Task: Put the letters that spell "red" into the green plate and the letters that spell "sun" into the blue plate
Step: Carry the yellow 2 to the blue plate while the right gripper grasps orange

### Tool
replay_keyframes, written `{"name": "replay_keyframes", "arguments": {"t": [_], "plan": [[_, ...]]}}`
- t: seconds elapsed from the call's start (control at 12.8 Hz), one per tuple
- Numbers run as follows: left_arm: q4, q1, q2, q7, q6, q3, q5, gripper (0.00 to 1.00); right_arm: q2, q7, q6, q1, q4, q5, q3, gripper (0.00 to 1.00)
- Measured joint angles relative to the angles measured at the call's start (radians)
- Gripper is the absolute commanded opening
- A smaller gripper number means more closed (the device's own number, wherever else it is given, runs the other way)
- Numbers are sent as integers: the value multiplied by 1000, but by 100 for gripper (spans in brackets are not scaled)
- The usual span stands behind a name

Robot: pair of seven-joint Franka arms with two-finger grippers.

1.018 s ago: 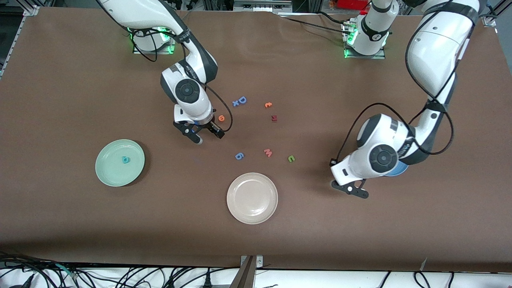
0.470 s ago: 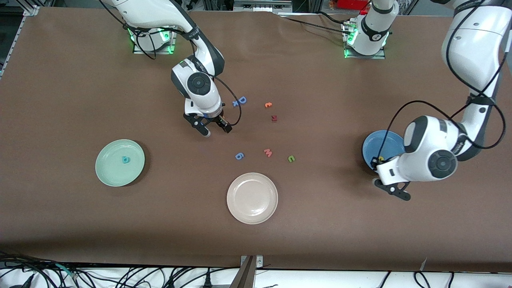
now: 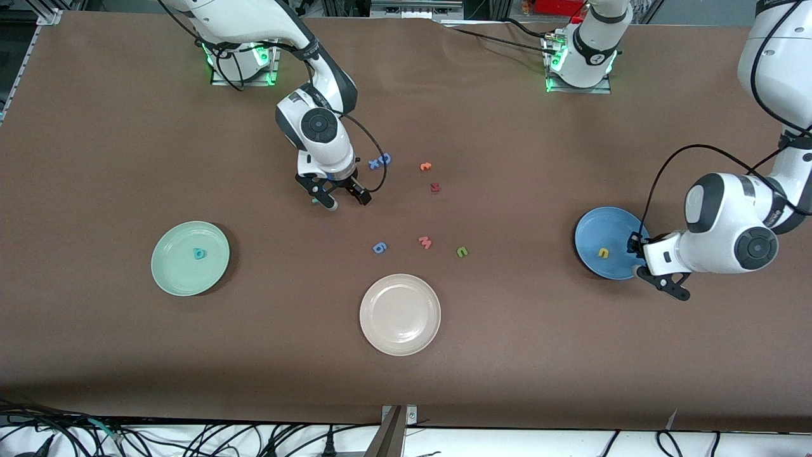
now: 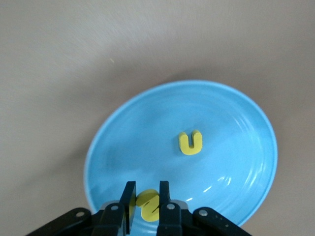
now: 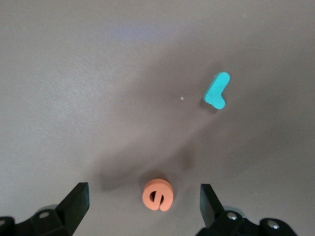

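Done: "d" (image 3: 200,254) in green plate (image 3: 170,279), "u" (image 3: 603,252) in blue plate (image 3: 590,228). Left pincer (image 4: 144,201) pinching "s" (image 4: 147,204) over blue plate; right pincer (image 5: 142,199) spread above "e" (image 5: 158,194). Left: "r" (image 5: 217,91), "n" (image 3: 462,252).

yellow "u" (image 3: 603,252) flat in blue plate (image 3: 593,228)

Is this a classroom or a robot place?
More likely a robot lab. Two white robot arms are bolted to a brown table, cables bunch up along its edge, and small foam letters and the green plate, the cream plate and the blue plate are laid out like a sorting test.
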Motion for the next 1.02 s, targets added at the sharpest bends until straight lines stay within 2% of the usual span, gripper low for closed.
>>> {"name": "replay_keyframes", "arguments": {"t": [0.16, 0.31, 0.47, 0.63, 1.02], "plan": [[-40, 2, 0, 0, 26, -1, 0, 14, -1, 0, 18, 9, -19, 0, 0, 99], [-46, 2, 0, 0, 29, -4, 0, 15, -1, 1, 36, 15, -33, 0, 0, 84], [-46, 1, 0, 0, 29, -6, 0, 15, -2, 1, 52, 20, -45, 0, 0, 60], [-46, 1, 0, 0, 29, -7, 0, 15, -4, 1, 57, 22, -49, 0, 0, 46], [-48, 0, 0, 0, 29, -8, 0, 19, -19, 1, 57, 22, -56, 0, -1, 35]]}}
